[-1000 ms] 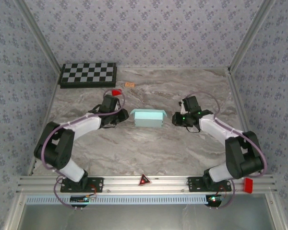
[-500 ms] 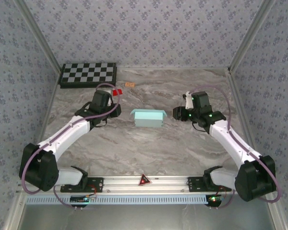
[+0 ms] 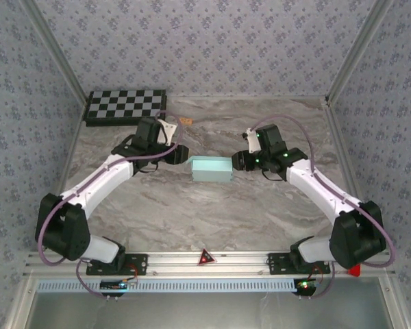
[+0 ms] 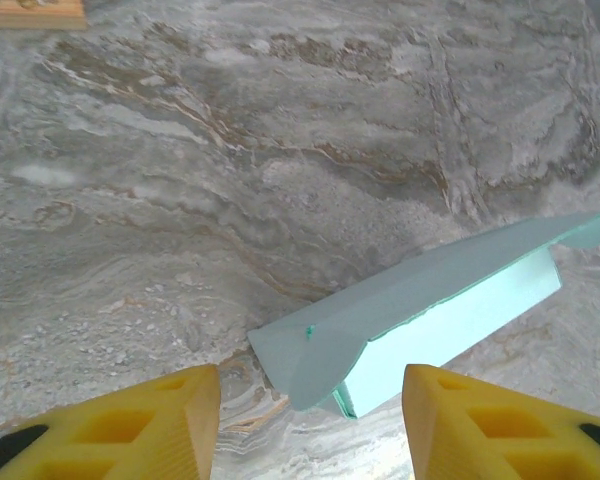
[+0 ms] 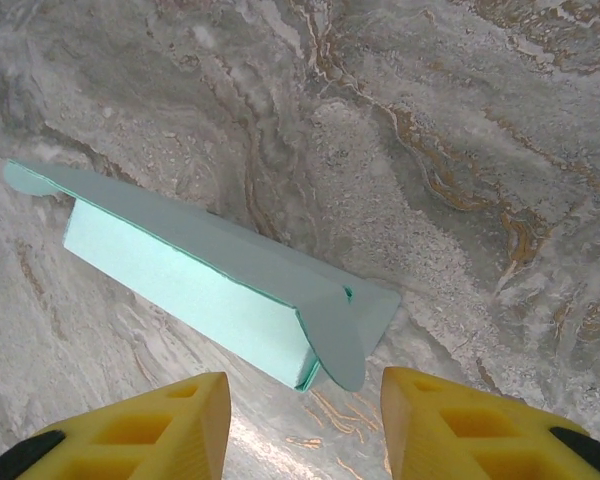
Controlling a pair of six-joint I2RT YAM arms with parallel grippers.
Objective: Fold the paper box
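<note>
Two bent arms (image 3: 99, 179) (image 3: 322, 192): left gripper (image 3: 181, 153), right gripper (image 3: 240, 160) flank the paper box (image 3: 212, 169).

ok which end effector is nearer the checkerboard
Left. The left end effector is at the left end of the paper box, near the checkerboard; the right end effector is at the box's right end, farther off.

right gripper (image 5: 305, 385): yellow fingers spread apart | paper box (image 5: 180, 280): pale aqua, lying on marbled counter (image 5: 460, 150), just ahead of the gap, running away up-left | near end: rounded flap at gap mouth, clear of both fingers
</note>
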